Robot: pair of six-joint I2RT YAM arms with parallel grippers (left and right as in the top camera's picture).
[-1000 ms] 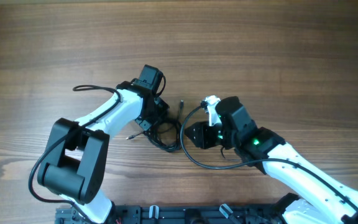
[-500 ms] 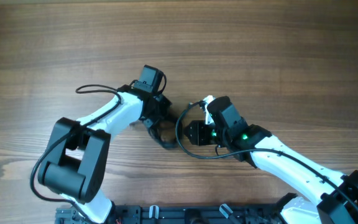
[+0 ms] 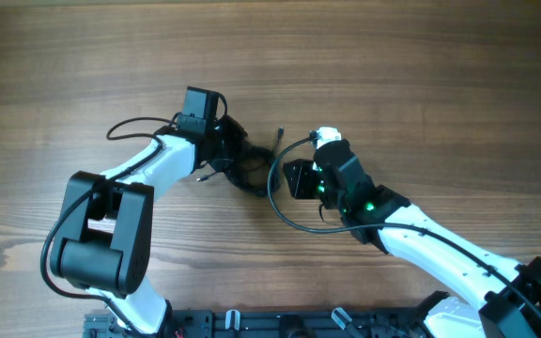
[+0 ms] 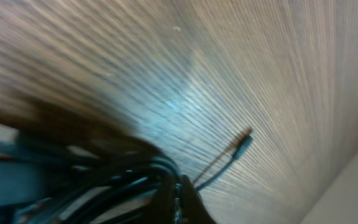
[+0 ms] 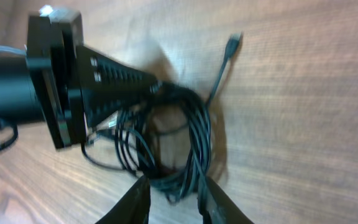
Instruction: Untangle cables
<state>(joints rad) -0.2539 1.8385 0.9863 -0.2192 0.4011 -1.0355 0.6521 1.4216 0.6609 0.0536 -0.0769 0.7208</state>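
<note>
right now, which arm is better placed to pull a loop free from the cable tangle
Right, probably. The left end effector is shut on the cables, anchoring the bundle, while the right end effector hovers part open beside it, ready to move in and pull.

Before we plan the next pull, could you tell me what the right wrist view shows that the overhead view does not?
Only the right wrist: the cables as separate strands, the left tool pushed into their edge, the right tool open at their near edge. Only overhead: the left arm and right arm along their length. Both: the cables and one loose plug on the table.
</note>
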